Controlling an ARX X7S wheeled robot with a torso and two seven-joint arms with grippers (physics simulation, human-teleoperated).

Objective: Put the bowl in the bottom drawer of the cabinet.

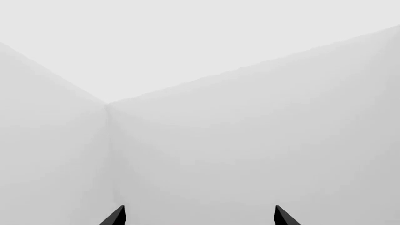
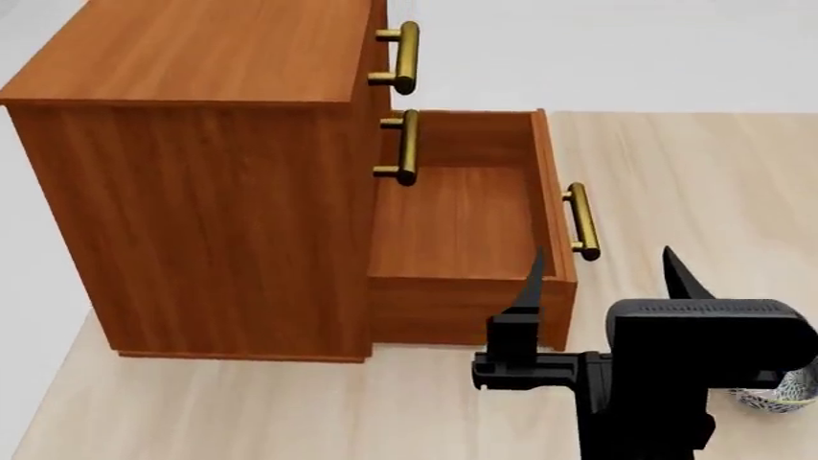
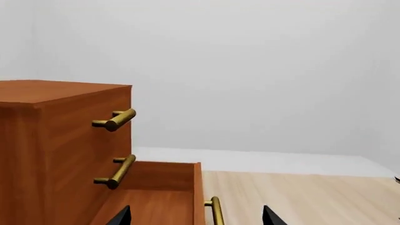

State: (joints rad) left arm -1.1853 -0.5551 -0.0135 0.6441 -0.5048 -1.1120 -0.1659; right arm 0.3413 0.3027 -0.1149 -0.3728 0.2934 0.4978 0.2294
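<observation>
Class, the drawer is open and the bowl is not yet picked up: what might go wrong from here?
1. The bowl is mostly hidden behind the right gripper, so a grasp may be misjudged.
2. The bottom drawer has raised walls and a protruding handle; the bowl carried low could clip them.

The cabinet (image 2: 192, 192) is reddish-brown wood with a clear straight grain and a smooth, low-sheen finish. The bottom drawer (image 2: 466, 230) is the same wood, boards and floor alike. Its handle (image 2: 583, 220) and the upper handles (image 2: 406, 57) look like polished brass, catching bright glints along the bars. The floor (image 2: 691, 172) is pale wood planking, matt, with faint grain. The right claw (image 2: 601, 278) is black, matt, like hard plastic. The bowl (image 2: 783, 391) looks like glazed ceramic, white with a dense dark pattern. The walls (image 3: 262, 70) are plain, smooth and matt.
</observation>
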